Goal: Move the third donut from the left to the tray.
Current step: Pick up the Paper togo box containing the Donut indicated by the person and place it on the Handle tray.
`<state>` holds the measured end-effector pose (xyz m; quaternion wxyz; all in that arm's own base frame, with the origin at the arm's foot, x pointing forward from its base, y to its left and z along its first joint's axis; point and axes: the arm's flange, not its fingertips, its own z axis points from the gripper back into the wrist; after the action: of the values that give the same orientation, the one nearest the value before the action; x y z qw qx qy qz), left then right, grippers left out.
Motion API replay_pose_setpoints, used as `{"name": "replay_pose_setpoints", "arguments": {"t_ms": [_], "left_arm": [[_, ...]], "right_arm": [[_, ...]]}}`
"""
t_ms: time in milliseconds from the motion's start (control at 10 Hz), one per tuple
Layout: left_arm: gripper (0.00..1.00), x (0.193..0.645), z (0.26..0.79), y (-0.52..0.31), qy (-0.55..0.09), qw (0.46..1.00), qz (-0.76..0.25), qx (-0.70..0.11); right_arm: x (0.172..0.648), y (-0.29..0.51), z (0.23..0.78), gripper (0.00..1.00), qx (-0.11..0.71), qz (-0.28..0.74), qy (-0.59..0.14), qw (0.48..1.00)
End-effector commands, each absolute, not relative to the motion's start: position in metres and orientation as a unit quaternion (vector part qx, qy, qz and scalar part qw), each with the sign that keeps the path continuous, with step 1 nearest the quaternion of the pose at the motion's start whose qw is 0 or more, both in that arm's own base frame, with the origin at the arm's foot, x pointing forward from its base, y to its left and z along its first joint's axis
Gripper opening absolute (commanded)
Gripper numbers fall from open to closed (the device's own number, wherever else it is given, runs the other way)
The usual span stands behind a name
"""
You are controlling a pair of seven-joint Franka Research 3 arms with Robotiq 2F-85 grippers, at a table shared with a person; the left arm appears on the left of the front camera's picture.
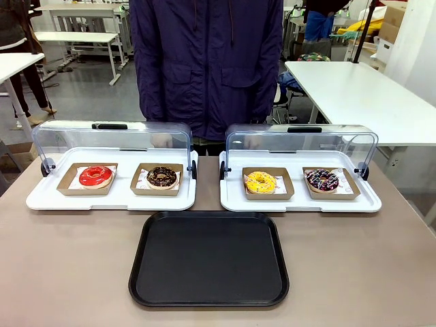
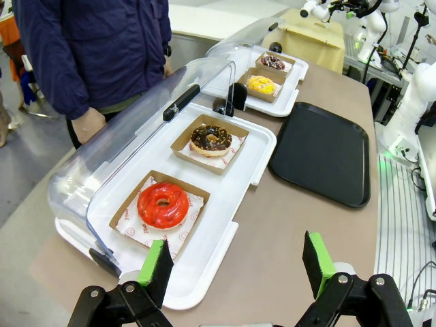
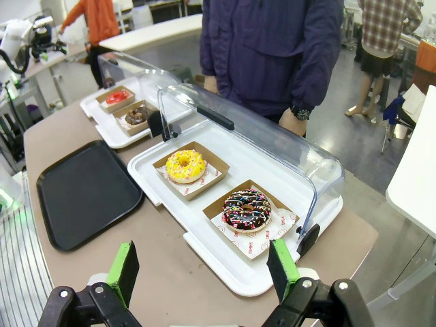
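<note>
third donut, yellow glaze, sits in its brown cardboard holder on the left half of the right white tray, clear lid tipped back to the far side. dark sprinkled donut just right of it. black tray lies on the near middle of the table, apart from both white trays. left white tray holds a red donut and a chocolate donut. left gripper released, jaws spread wide, nothing between them, above the table's left end. right gripper likewise spread and holding nothing, above the right end. person stands at the far side.
</note>
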<state>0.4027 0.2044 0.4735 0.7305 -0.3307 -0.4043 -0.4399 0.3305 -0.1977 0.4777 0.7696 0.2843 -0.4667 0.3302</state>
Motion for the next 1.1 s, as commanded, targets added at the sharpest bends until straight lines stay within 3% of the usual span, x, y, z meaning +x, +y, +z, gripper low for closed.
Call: {"name": "replay_pose_setpoints", "arguments": {"t_ms": [0,1000], "left_arm": [[1.0,0.4015,0.4759,0.205,-0.407,0.725,-0.445,-0.332],[1.0,0.4015,0.4759,0.205,-0.407,0.725,-0.445,-0.332]], "right_arm": [[0.3336,-0.1983,0.4786,1.0,0.281,0.335,-0.481,0.76],[0.3336,-0.1983,0.4786,1.0,0.281,0.335,-0.481,0.76]]}}
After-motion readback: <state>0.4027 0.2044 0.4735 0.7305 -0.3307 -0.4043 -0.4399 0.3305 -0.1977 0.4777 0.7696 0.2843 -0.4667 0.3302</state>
